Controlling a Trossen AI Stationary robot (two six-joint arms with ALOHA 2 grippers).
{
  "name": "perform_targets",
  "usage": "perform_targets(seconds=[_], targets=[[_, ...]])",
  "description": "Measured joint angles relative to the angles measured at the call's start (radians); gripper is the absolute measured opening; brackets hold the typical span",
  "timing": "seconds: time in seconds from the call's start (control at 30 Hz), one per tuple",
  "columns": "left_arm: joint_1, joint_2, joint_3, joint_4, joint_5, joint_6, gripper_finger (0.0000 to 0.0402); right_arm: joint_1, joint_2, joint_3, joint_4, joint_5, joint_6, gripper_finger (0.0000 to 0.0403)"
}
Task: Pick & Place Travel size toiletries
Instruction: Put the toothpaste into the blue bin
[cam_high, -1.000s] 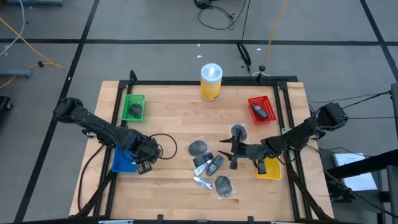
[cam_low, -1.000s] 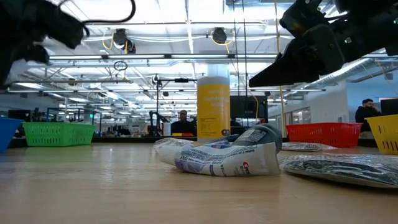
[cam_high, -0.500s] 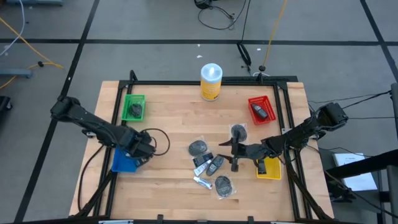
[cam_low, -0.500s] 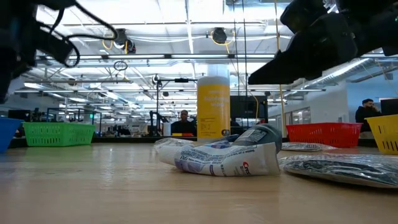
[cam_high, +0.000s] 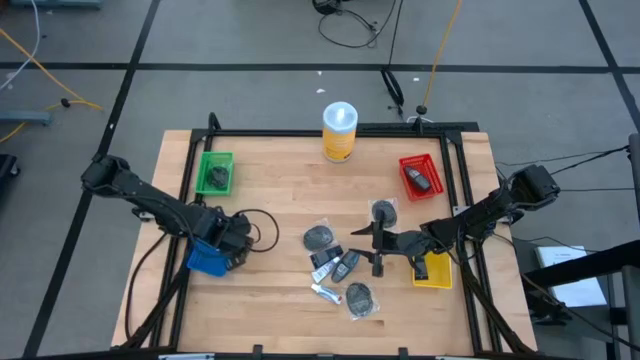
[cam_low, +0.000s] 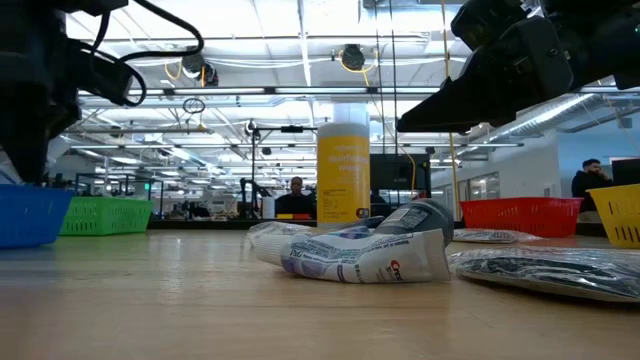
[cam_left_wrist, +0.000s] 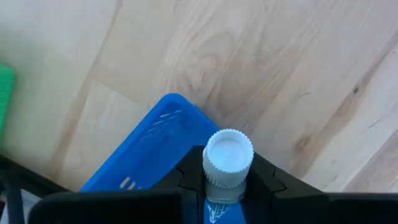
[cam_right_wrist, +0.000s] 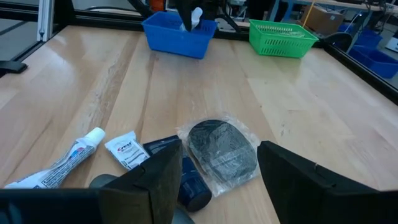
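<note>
a white-capped tube (cam_left_wrist: 227, 163) is clamped between the fingers of the left gripper (cam_left_wrist: 227, 180), cap pointing away from the wrist, directly over the blue bin (cam_left_wrist: 151, 149) at the table's left edge; in the right wrist view the same tube (cam_right_wrist: 193, 17) hangs just above the bin (cam_right_wrist: 179, 36). seen from above, the left gripper (cam_high: 228, 245) sits over the blue bin (cam_high: 206, 259), with the green bin (cam_high: 215, 173) farther back and holding a dark packet.

the remaining toiletries lie in a cluster on the wooden table (cam_high: 270, 190) near its centre: a round dark packet (cam_high: 319, 237), a second packet (cam_high: 383, 212) farther back, a third (cam_high: 360, 297) near the front edge, a small dark bottle (cam_high: 345, 266), and a thin white tube (cam_high: 324, 292). the low view shows a toothpaste tube (cam_low: 365, 258) lying flat in front of the yellow canister (cam_low: 343, 166).

the right gripper (cam_high: 372, 246) hovers above this cluster, fingers (cam_right_wrist: 155, 183) spread wide and holding nothing, with a packet (cam_right_wrist: 221, 148) and two small tubes (cam_right_wrist: 127, 150) beneath. the red bin (cam_high: 419, 176) holds a dark item; the yellow bin (cam_high: 433, 270) lies under the right arm.
</note>
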Motion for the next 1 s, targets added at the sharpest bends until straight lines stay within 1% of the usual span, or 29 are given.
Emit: perform_targets(seconds=[0.07, 0.23, 0.33, 0.47, 0.5, 0.67, 0.77, 0.87, 1.0], targets=[[0.003, 0.000, 0.000, -0.018, 0.005, -0.013, 0.0063, 0.000, 0.000, 0.000, 0.000, 0.000, 0.000, 0.0200], [0.010, 0.000, 0.000, -0.124, 0.015, -0.082, 0.0063, 0.000, 0.000, 0.000, 0.000, 0.000, 0.000, 0.0201], [0.034, 0.000, 0.000, -0.117, 0.089, -0.069, 0.0063, 0.000, 0.000, 0.000, 0.000, 0.000, 0.000, 0.0201], [0.077, 0.000, 0.000, -0.120, 0.150, -0.058, 0.0063, 0.000, 0.000, 0.000, 0.000, -0.003, 0.013, 0.0201], [0.089, 0.000, 0.000, -0.120, 0.169, -0.058, 0.0063, 0.000, 0.000, 0.000, 0.000, -0.017, 0.016, 0.0201], [0.140, 0.000, 0.000, -0.117, 0.222, -0.042, 0.0063, 0.000, 0.000, 0.000, -0.001, -0.076, 0.018, 0.0201], [0.171, 0.000, 0.000, -0.120, 0.237, -0.036, 0.0064, 0.000, 0.000, 0.000, -0.001, -0.079, 0.019, 0.0201], [0.199, 0.000, 0.000, -0.126, 0.257, -0.018, 0.0079, 0.000, 0.000, 0.000, -0.001, -0.077, 0.019, 0.0201], [0.231, 0.000, -0.011, -0.125, 0.285, 0.003, 0.0132, 0.000, 0.000, 0.000, -0.001, -0.077, 0.019, 0.0201]])
